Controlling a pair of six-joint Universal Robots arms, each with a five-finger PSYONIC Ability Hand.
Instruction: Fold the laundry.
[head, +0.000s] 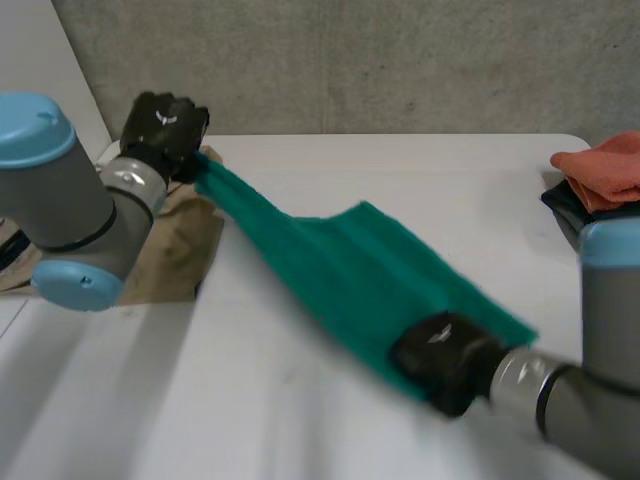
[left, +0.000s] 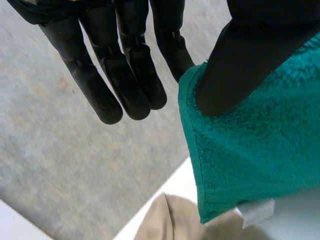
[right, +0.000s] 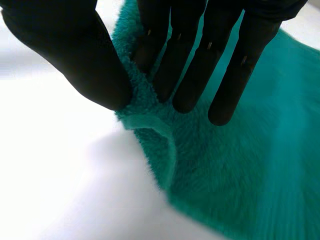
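The white table (head: 300, 420) takes up the lower two thirds of the head view. The green towel (head: 340, 260) runs across it as one long band, its long axis going diagonally from the upper left of the frame to the lower right. It appears to be lifted and drawn fairly taut between the two hands, not lying flat.

The left hand (head: 165, 125) holds the upper-left end. In the left wrist view its thumb (left: 230, 70) presses a corner of the towel against one finger (left: 172, 45), while the other fingers hang straight beside the cloth.

The right hand (head: 440, 360) holds the lower-right end, pinching the towel's edge between thumb (right: 75, 55) and straight fingers (right: 190, 65).

Each hand is therefore at its own end, with the whole length between them. Any fold likely depends on bringing one end along that diagonal to meet the other.

A tan cloth (head: 180, 250) lies under the left arm at mid left. An orange cloth (head: 605, 170) sits at the right edge, well apart.
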